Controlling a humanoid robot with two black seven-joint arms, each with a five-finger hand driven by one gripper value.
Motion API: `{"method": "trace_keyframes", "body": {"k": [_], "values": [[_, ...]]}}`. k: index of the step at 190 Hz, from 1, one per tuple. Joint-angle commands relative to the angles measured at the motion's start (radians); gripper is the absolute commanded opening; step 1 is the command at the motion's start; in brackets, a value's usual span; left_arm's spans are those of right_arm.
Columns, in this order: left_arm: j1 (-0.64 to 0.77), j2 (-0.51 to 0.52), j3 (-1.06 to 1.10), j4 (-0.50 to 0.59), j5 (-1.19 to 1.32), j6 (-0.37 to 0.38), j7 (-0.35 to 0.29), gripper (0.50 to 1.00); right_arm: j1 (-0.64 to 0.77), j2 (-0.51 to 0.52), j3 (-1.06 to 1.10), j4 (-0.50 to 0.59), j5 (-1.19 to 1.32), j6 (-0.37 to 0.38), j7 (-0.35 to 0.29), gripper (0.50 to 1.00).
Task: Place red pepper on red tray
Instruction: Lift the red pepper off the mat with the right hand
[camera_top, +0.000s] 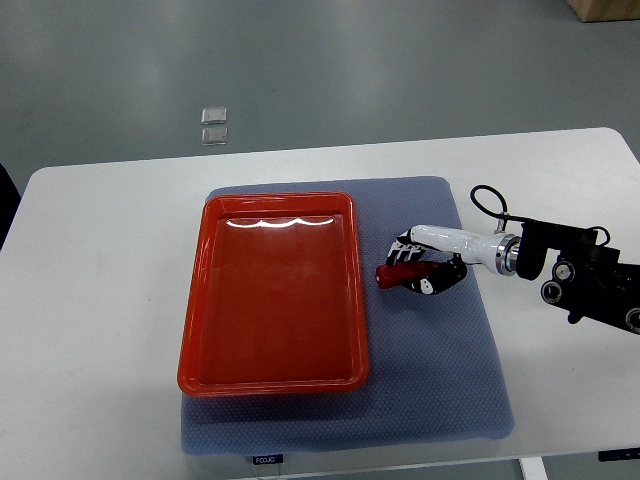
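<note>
Right hand wrapped around the red pepper, just right of the tray.

Nearest me I see the grey mat (440, 400) spread on the white tabletop (90, 300), with the red tray (195, 340) lying on its left part. To the tray's right, my right hand (425, 268) reaches in from the right edge, its fingers (405, 245) curled around the red pepper (390, 274). The pepper's left end pokes out of the grip toward the tray, close to its right rim but outside it. Farther off, on the floor beyond the tabletop, two small pale squares (214, 125) lie together.
</note>
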Motion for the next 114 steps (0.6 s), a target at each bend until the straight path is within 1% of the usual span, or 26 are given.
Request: {"method": "trace_keyframes", "body": {"k": [1,16,46,56,57,77,98,114], "values": [[0.000,0.000,-0.001,0.000,0.000,0.000,0.000,1.000,0.009,-0.019,0.003,0.000,0.001,-0.001,0.000,0.500],[0.000,0.000,0.000,0.000,0.000,0.000,0.000,1.000,0.027,-0.042,0.007,0.003,0.007,0.001,0.000,0.500],[0.000,0.000,0.000,0.000,0.000,0.000,0.000,1.000,0.133,-0.097,0.010,0.032,0.021,0.018,0.003,0.500],[0.000,0.000,0.000,0.000,0.000,0.000,0.000,1.000,0.133,-0.097,0.010,0.032,0.021,0.018,0.003,0.500],[-0.001,0.000,0.000,0.000,0.000,0.000,0.000,1.000,0.180,-0.117,0.013,0.044,0.021,0.039,0.003,0.500],[0.000,0.000,0.000,0.000,0.000,0.000,0.000,1.000,0.265,-0.177,0.020,0.075,0.021,0.098,0.001,0.500],[0.000,0.000,0.000,0.000,0.000,0.000,0.000,1.000,0.351,-0.233,0.020,0.129,0.039,0.133,0.003,0.500],[0.000,0.000,-0.001,0.000,0.000,0.000,0.000,1.000,0.383,-0.247,0.016,0.150,0.065,0.150,0.000,0.500]]}}
